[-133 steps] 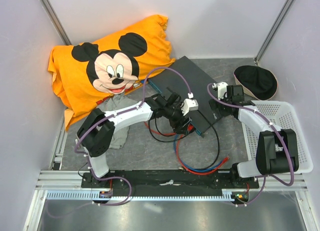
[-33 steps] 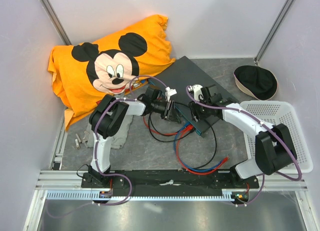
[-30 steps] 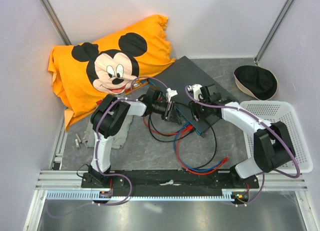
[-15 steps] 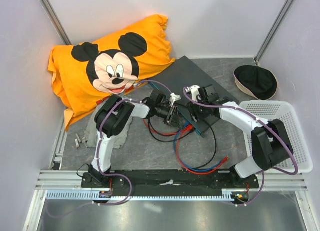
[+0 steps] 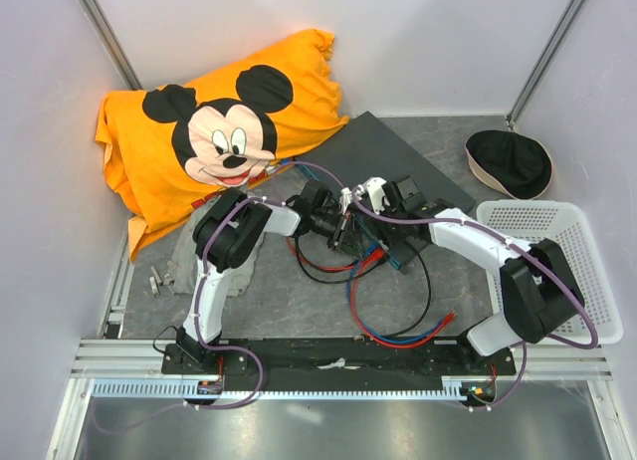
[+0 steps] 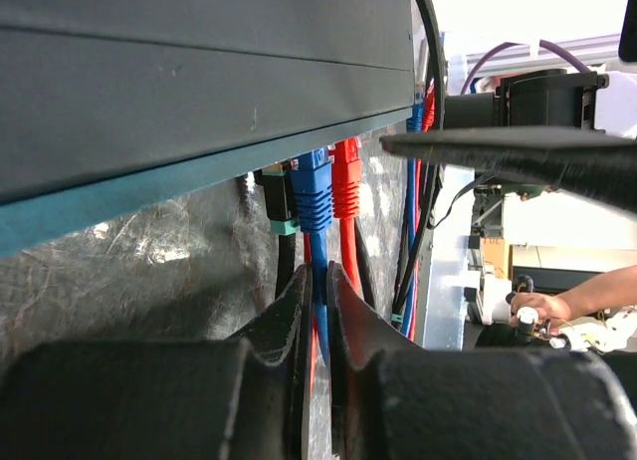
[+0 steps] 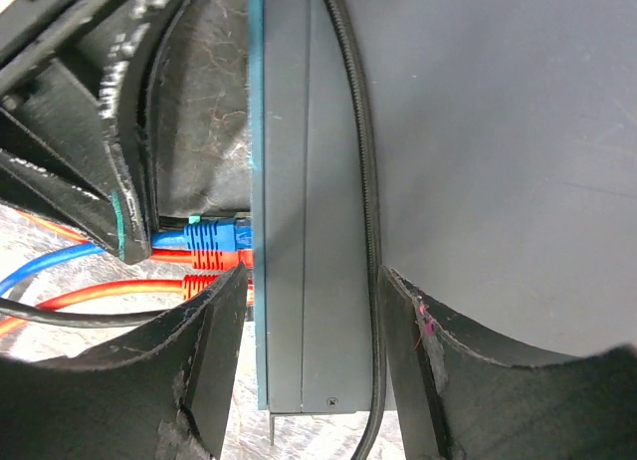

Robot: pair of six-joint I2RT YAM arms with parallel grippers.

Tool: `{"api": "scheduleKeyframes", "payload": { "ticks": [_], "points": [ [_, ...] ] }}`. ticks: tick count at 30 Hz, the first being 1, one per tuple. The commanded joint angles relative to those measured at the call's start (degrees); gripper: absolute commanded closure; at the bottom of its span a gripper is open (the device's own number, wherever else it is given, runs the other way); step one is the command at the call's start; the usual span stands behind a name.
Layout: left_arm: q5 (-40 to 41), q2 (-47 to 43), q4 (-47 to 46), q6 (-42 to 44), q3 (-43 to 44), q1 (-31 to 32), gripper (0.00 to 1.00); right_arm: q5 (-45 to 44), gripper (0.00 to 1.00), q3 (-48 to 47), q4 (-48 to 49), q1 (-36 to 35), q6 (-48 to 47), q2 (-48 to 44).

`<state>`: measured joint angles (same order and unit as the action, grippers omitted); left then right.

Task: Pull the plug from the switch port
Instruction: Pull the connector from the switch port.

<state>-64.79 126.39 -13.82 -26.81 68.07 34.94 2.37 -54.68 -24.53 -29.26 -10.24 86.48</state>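
The switch (image 5: 388, 161) is a flat dark grey box whose teal face (image 6: 119, 206) carries a black plug, a blue plug (image 6: 313, 187) and a red plug (image 6: 346, 177). My left gripper (image 6: 317, 277) is shut on the blue cable (image 6: 318, 316) just below the blue plug, which sits in its port. In the right wrist view the blue plug (image 7: 214, 234) sits above two red ones. My right gripper (image 7: 314, 273) stands open astride the switch (image 7: 309, 161) near its corner, one finger in front of the teal face, the other on the top, beside a black cable (image 7: 360, 131).
An orange Mickey Mouse pillow (image 5: 219, 112) lies at the back left, a black cap (image 5: 510, 161) at the back right, and a white basket (image 5: 572, 251) at the right. Red, blue and black cables (image 5: 398, 326) loop in front of the switch. A grey cloth (image 5: 187, 266) lies by the left arm.
My left jaws have closed on the blue cable. The right gripper has slid left along the switch toward the left gripper and its jaws have narrowed.
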Motion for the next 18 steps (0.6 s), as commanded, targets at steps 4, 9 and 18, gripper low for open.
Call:
{"api": "scheduleKeyframes", "payload": {
  "ticks": [4, 9, 18],
  "points": [
    [-2.4, 1.7, -1.1, -0.8, 2.9, 0.0, 0.92, -6.0, 0.37, -0.4, -0.5, -2.1, -3.2, -0.6],
    [-3.0, 2.6, -1.1, -1.6, 4.3, -0.2, 0.93, -8.0, 0.36, -1.3, 0.0, -3.2, -4.7, 0.5],
    [-3.8, 3.5, -3.4, -4.2, 4.2, -1.5, 0.93, -8.4, 0.36, -1.9, 0.9, -5.2, -5.5, 1.9]
  ]
}}
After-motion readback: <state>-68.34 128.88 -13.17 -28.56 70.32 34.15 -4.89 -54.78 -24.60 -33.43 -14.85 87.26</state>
